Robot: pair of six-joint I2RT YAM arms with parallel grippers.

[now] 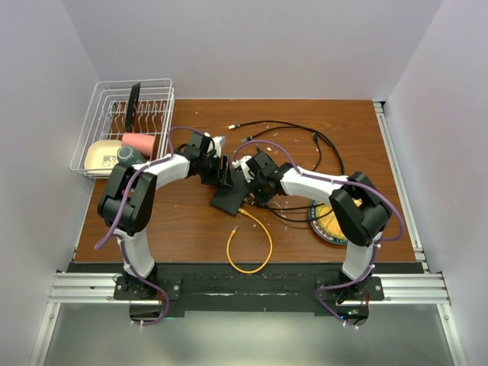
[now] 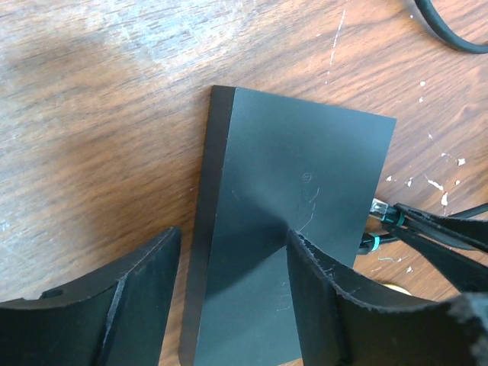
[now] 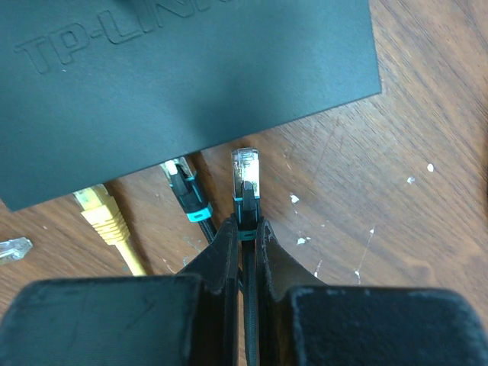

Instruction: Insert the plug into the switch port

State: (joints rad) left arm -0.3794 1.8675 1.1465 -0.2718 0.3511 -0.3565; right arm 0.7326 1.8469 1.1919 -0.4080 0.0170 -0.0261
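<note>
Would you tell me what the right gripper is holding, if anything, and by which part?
The right gripper holds the black plug, pinched on its boot just behind the clear tip.

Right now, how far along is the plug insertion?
Done: the right gripper grips the plug by its boot. In hand: aiming it at the switch edge, left gripper straddling the switch. Remaining: the plug sits outside the switch, so it is not yet inserted.
</note>
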